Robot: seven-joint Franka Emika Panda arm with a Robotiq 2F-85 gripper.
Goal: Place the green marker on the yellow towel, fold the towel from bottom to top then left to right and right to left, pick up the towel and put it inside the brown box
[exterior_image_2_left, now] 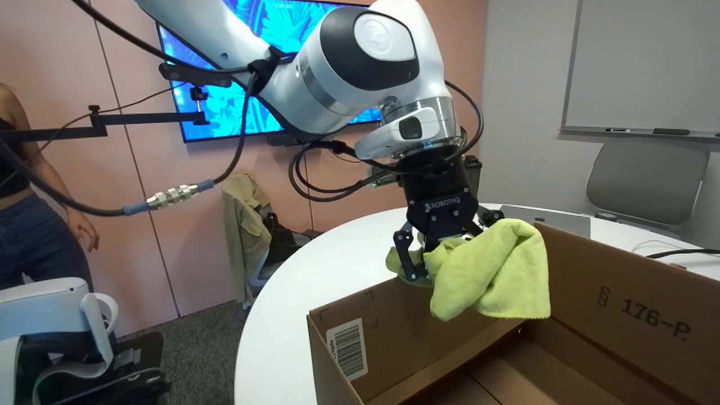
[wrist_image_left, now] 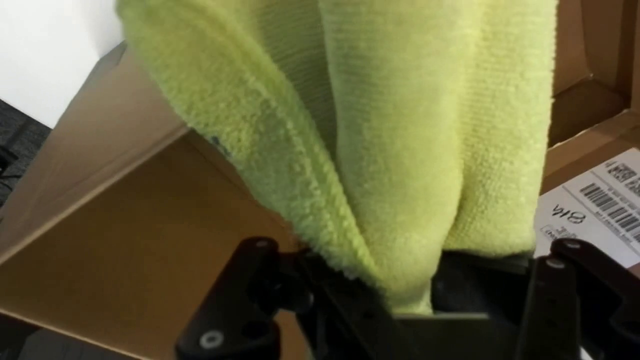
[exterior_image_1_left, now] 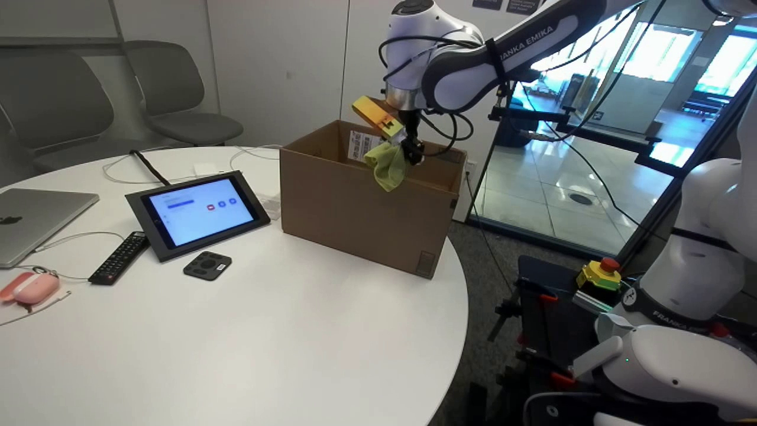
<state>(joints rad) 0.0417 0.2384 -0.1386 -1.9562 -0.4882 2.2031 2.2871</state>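
My gripper [wrist_image_left: 407, 295] is shut on the yellow-green towel [wrist_image_left: 395, 150] and holds it up in a bunch. Folds of the towel hang from the fingers, in both exterior views [exterior_image_1_left: 387, 167] [exterior_image_2_left: 495, 273]. The gripper [exterior_image_2_left: 430, 270] is above the brown box [exterior_image_2_left: 635, 304], near its upper rim. The box is open at the top and stands on the table, and it also shows in an exterior view [exterior_image_1_left: 361, 213] and the wrist view [wrist_image_left: 135, 240]. The lower part of the towel overlaps a box wall in the exterior views. The green marker is hidden or out of view.
The white round table [exterior_image_1_left: 284, 331] carries a tablet [exterior_image_1_left: 201, 210], a black remote [exterior_image_1_left: 120, 257], a small black device [exterior_image_1_left: 207, 265], a laptop [exterior_image_1_left: 41, 219] and a pink case [exterior_image_1_left: 35, 289]. The box stands near the table's edge. A person [exterior_image_2_left: 42, 225] stands to the side.
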